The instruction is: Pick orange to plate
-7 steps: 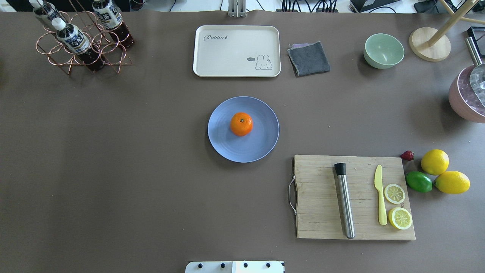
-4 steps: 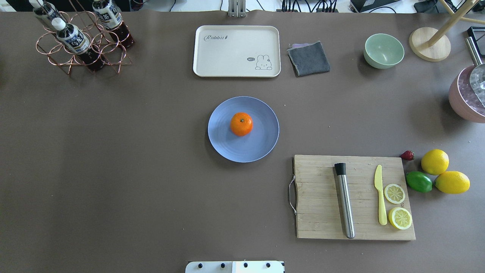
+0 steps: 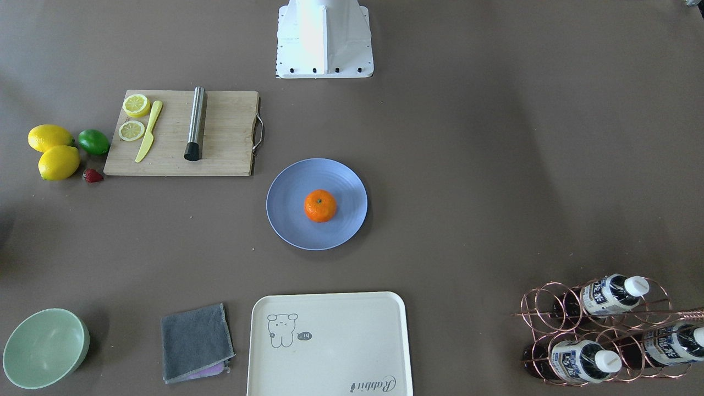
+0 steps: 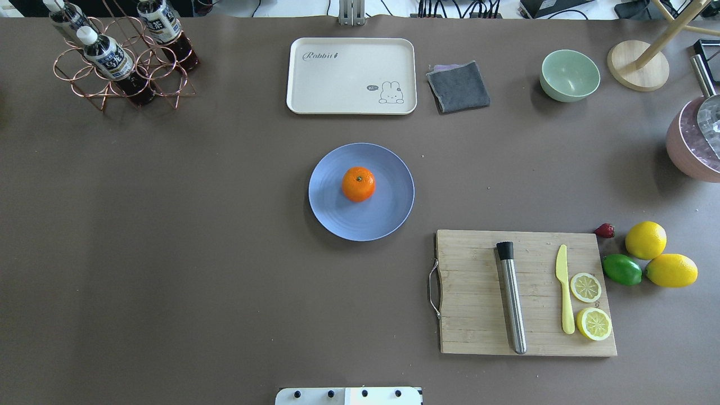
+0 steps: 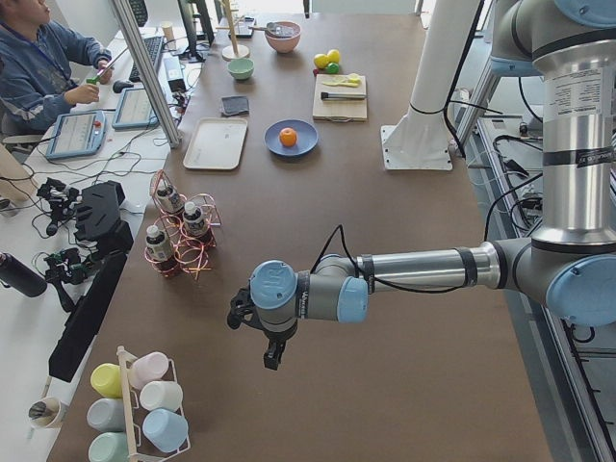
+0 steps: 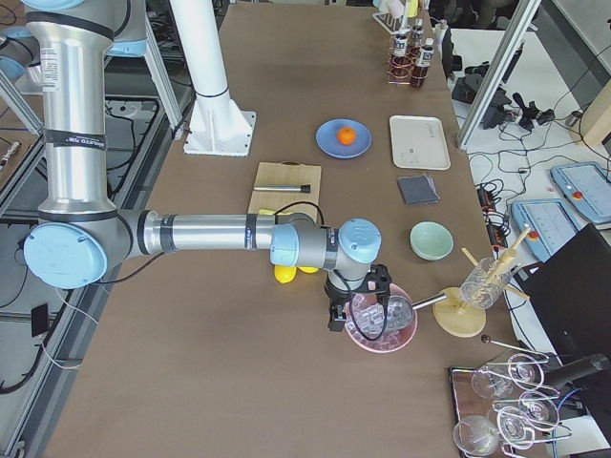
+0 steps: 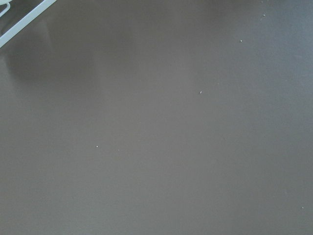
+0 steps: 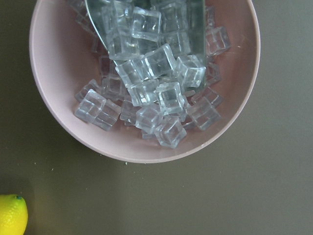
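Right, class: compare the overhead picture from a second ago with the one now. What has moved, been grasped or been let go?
Nothing visibly changed. The orange lies on the plate in the same spot as before, and everything else on the table is where it was.

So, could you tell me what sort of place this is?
Most likely a robotics lab staged as a drinks-prep counter: an operator sits beside the table, the left arm reaches over it, and props include a bowl of ice.
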Robot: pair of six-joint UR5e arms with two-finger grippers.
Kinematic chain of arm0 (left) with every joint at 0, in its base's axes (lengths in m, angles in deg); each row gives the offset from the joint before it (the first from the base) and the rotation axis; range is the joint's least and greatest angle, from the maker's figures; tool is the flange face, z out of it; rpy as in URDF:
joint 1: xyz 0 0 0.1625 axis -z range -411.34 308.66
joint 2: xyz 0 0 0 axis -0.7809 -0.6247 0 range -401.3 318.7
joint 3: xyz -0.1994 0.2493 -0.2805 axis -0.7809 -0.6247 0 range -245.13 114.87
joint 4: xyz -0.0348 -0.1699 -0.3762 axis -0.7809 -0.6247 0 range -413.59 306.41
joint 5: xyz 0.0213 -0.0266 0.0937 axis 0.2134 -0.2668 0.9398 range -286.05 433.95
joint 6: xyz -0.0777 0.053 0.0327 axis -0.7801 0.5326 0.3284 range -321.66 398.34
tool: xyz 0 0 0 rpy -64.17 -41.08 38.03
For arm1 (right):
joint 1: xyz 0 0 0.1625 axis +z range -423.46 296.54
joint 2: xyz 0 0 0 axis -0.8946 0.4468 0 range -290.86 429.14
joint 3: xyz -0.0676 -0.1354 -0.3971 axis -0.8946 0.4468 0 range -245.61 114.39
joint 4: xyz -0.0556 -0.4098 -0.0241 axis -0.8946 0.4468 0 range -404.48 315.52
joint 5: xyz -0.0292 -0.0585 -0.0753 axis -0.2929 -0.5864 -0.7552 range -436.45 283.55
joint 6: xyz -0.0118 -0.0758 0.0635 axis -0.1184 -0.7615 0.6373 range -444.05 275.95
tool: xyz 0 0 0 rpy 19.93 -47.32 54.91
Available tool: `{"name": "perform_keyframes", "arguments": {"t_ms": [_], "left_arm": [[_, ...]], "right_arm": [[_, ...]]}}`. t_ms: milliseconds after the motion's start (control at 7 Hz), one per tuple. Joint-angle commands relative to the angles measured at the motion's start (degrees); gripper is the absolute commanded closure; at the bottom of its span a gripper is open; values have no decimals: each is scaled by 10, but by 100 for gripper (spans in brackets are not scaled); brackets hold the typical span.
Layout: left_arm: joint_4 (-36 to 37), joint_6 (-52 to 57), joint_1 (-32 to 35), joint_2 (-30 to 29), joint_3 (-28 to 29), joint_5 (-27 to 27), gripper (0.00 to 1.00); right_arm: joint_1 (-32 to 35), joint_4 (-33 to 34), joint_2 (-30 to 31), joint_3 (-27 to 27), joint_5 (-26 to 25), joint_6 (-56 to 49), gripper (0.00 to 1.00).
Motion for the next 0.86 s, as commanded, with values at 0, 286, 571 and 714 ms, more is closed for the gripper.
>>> {"name": "perform_keyframes", "arguments": {"t_ms": [0, 286, 571, 714], "left_arm": [[-6, 0, 0, 1, 12, 1, 1], [-6, 0, 0, 1, 23, 1, 1], [-6, 0, 0, 1, 24, 1, 1], [-6, 0, 0, 1, 24, 1, 1]], "right_arm": [[-1, 4, -2, -2, -1, 0, 0], [-1, 4, -2, -3, -2, 1, 0], [-1, 4, -2, -4, -1, 1, 0], [-1, 4, -2, -4, 0, 1, 0]]}}
